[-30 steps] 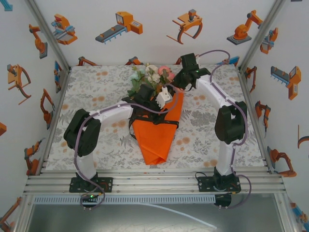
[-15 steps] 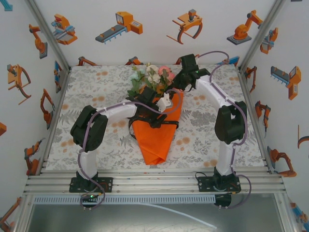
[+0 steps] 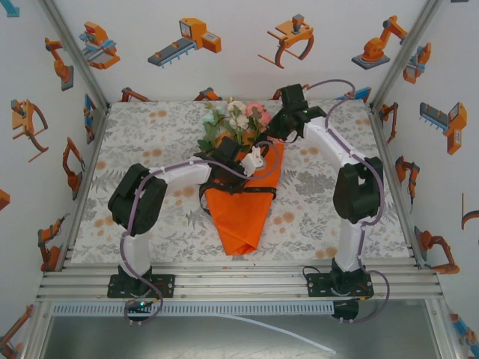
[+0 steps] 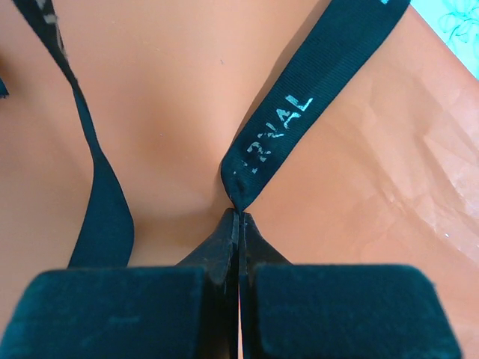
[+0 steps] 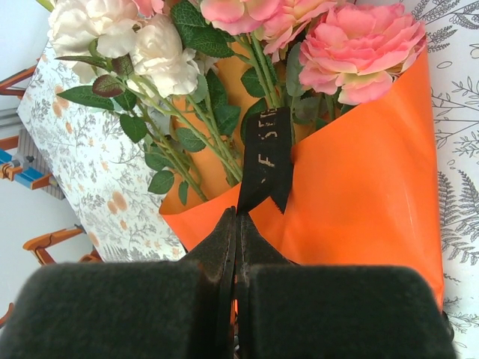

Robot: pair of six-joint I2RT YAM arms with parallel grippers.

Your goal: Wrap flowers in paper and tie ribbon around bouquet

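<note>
The bouquet [image 3: 243, 213] lies on the table with its point toward me: an orange paper [image 5: 359, 194] cone with the flowers [image 5: 359, 45], pink and white, showing at its far wide end. The black ribbon [image 4: 299, 112] crosses the paper [image 4: 172, 112] in two strands. My left gripper [image 4: 238, 213] is shut on the ribbon just above the cone's middle [image 3: 238, 179]. At the cone's wide mouth, my right gripper [image 5: 236, 213] is shut on a ribbon [image 5: 268, 157] end, which stands up in front of the green stems. In the top view the right gripper [image 3: 273, 133] sits beside the flowers [image 3: 236, 120].
A floral-print tablecloth [image 3: 150, 134] covers the table, open to the left and right of the bouquet. White walls with orange robot pictures enclose three sides. A metal rail [image 3: 239, 283] carrying both arm bases runs along the near edge.
My left gripper has closed onto the ribbon, from open a second ago, and its arm has shifted slightly over the cone. The right arm has stayed still.
</note>
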